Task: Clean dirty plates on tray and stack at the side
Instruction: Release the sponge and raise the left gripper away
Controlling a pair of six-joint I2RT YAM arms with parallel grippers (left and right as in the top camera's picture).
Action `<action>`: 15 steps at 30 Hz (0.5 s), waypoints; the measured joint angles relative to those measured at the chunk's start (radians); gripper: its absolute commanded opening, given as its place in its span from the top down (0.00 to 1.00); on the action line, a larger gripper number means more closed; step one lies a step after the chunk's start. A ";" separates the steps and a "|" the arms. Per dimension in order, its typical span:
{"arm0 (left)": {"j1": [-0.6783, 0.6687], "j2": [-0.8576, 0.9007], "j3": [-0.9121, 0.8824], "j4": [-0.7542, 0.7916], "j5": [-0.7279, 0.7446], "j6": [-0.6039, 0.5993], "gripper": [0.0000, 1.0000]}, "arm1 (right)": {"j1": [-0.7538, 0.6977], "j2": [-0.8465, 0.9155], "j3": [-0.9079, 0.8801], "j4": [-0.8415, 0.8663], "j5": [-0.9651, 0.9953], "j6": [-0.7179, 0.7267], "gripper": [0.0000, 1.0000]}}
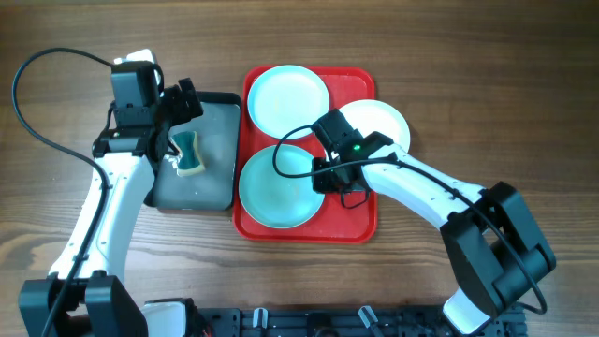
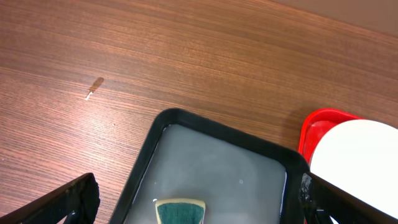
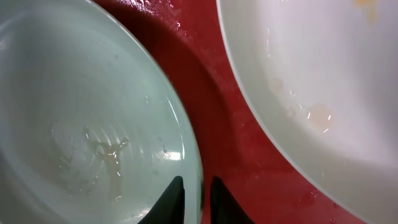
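Now left end effector gapes wide, empty, over green-topped sponge; right end effector, barely parted, straddles rim of near pale blue round plastic plate, grip unclear.

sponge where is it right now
In the overhead view the sponge lies in the dark grey pan, near its middle. The red tray sits just right of the pan.
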 measured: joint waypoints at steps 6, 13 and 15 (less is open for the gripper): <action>0.061 0.000 0.003 0.017 -0.007 -0.074 0.00 | 0.001 0.000 0.000 0.001 0.000 0.005 0.77; 0.248 0.000 0.009 -0.009 0.005 -0.113 0.00 | 0.001 0.002 0.000 0.004 0.000 0.012 0.96; 0.267 0.000 0.010 -0.034 0.004 -0.117 0.00 | 0.001 0.002 0.000 0.005 0.000 0.010 0.96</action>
